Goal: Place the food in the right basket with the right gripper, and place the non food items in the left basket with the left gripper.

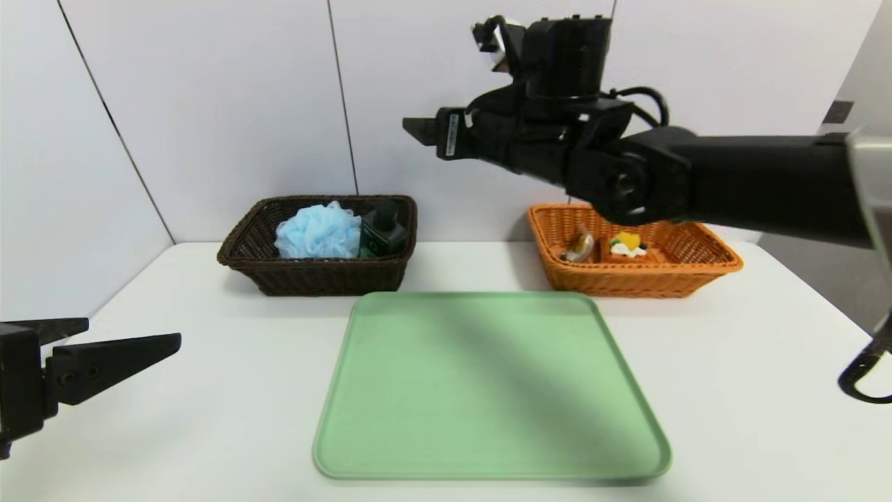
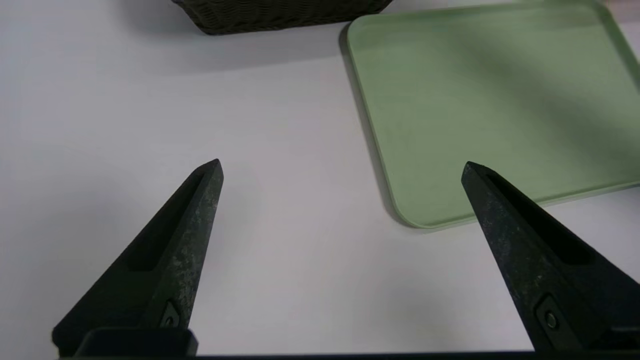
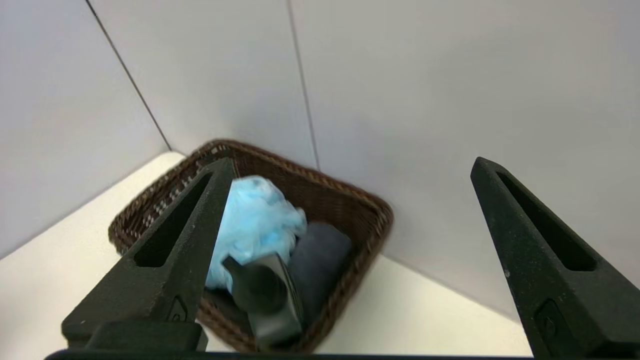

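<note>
Both baskets were woven wicker, the left basket (image 1: 313, 275) dark brown and the right basket (image 1: 627, 279) orange. The tray (image 1: 488, 390) looked like smooth matt plastic, the surface (image 1: 732, 362) smooth white, the sponge (image 1: 317, 230) frilly mesh.

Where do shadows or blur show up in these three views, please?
Head view: a broad diagonal arm shadow crosses the green tray. Left wrist view: the same shadow band dims the tray; both fingers are sharp. Right wrist view: the dark bottle in the brown basket looks smeared.

Lab-style test bench, bare white table (image 1: 732, 362), plain panelled white walls (image 1: 230, 97), staged green tray (image 1: 488, 383)
</note>
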{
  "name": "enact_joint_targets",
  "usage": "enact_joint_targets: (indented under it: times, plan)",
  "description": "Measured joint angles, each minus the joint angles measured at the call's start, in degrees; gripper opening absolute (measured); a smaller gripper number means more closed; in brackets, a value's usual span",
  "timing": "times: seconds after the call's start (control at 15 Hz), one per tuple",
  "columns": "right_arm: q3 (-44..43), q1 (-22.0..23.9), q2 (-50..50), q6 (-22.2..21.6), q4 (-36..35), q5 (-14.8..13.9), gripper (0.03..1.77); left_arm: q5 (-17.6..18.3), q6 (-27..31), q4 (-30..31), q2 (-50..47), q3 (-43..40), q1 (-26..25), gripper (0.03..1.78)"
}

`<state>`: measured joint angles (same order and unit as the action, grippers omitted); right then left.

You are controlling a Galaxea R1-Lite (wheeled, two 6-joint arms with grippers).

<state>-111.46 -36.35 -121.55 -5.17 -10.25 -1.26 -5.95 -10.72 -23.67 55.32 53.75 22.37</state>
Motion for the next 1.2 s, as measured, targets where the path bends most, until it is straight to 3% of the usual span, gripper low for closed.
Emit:
enact_joint_targets:
  times: [0.33,0.53,0.8,1.2]
  plan:
    - [3.88,4.30,11.43,-0.34,30.98,-0.15,1.68,-0.02,0.22,-0.24,0.66,5.92,-1.58,1.69]
    - [12.01,6.97,18.99,-0.32,47.65,-2.38,1.69,0.00,1.82,-1.60,0.77,8.29,-1.97,1.69]
    - [23.98,10.18,29.07,-0.80,49.94,-9.08,1.69,-0.05,6.34,-6.72,0.00,8.51,-6.47,1.69]
    - [40.59,22.08,45.14,-0.73,42.96,-9.90,1.69,0.02,6.18,-7.72,-7.25,4.13,-14.65,1.69]
